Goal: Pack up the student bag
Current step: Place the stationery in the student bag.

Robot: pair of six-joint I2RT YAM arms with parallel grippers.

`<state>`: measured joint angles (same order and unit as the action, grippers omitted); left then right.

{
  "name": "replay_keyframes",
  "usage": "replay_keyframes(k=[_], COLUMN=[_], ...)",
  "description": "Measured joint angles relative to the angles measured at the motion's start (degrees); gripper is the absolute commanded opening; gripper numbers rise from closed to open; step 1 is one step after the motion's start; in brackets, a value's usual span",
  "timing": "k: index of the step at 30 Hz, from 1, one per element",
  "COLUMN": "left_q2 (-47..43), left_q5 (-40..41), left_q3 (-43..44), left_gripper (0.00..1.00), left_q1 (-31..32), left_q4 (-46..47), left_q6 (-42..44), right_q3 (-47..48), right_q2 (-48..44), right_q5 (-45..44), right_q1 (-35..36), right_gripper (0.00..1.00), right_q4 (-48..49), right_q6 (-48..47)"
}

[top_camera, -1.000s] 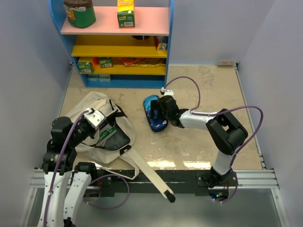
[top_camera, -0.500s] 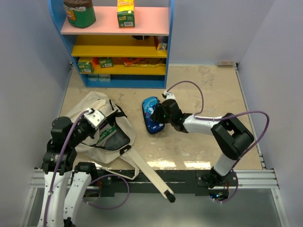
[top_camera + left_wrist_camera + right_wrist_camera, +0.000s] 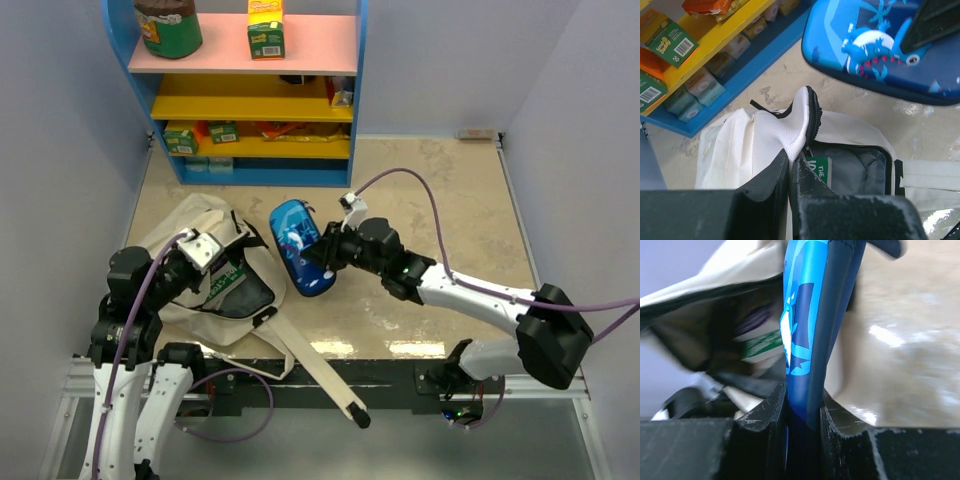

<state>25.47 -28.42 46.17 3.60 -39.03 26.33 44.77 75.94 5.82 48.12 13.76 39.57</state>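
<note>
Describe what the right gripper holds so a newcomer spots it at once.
From the blue shelf unit at the far edge of the table, come nearer to the beige bag on the left. Beside its open mouth the right gripper clamps a blue zip case, the only glossy, cartoon-printed thing there.

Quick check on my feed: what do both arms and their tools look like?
The left arm and right arm match: black joint housings, white links, and a lilac cable looping along each. The left tool and right tool have flat black fingers, visibly scuffed with pale scratches.
</note>
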Motion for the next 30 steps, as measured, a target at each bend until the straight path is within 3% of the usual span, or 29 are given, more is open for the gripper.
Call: replay_keyframes(k=[4,10,20,27,28,30], left_q2=[0.1,0.3,0.3,0.2,0.2,0.2], left_q5=[-0.3,-1.1,-5.2,-5.4,-5.6,-5.7], left_q3=[0.0,0.5,0.7,1.1,1.1,1.1], left_gripper=[0.00,0.00,0.00,0.00,0.00,0.00], left_q1=[0.0,0.0,-0.1,-0.1,-0.1,-0.1], left_q4=[1.1,2.6,0.3,-0.9,-1.0,-1.0], left_q6=[-1.3,-3.5,-3.2,-1.2,-1.2,-1.2], right_q3=[0.0,3.2,23.5,28.4,29.3,32.9], right_q2=[2.4,15.8,28.0,31.3,32.2,35.1], right_q5=[2.5,7.1,8.5,9.6,9.4,8.3], right_q1=[7.8,15.1,15.1,14.8,14.8,14.9], right_gripper=[0.06,0.06,0.06,0.07,0.08,0.20], right_q4=[4.0,5.0,3.5,0.4,0.1,-0.5], right_q6=[2.9,4.5,2.0,0.3,0.2,0.0])
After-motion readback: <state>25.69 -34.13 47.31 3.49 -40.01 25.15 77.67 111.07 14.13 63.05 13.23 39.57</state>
